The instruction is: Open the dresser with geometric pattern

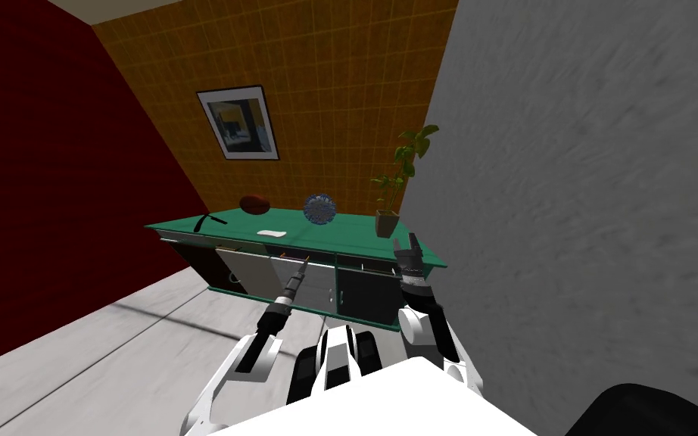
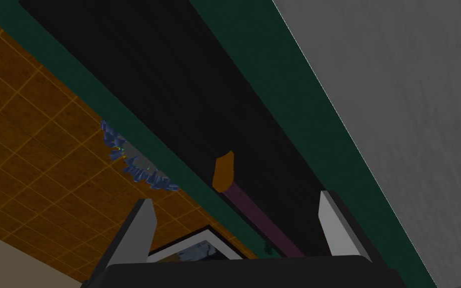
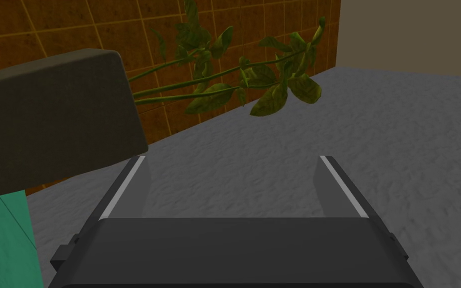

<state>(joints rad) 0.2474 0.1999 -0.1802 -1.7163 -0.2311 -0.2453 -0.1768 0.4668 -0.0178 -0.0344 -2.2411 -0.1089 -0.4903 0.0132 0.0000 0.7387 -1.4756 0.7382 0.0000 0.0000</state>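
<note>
Potted plant [image 1: 387, 223] beside right pincer [image 1: 406, 244]

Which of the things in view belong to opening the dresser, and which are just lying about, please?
Job: green-topped dresser; left gripper, open at its front.
Lying about: brown ball; blue spiky ball; potted plant; white sheet; framed picture.

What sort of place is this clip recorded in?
Likely a living room or hallway in a home: a green-topped dresser against an orange tiled wall, a framed picture above it, a potted plant on its top.
</note>
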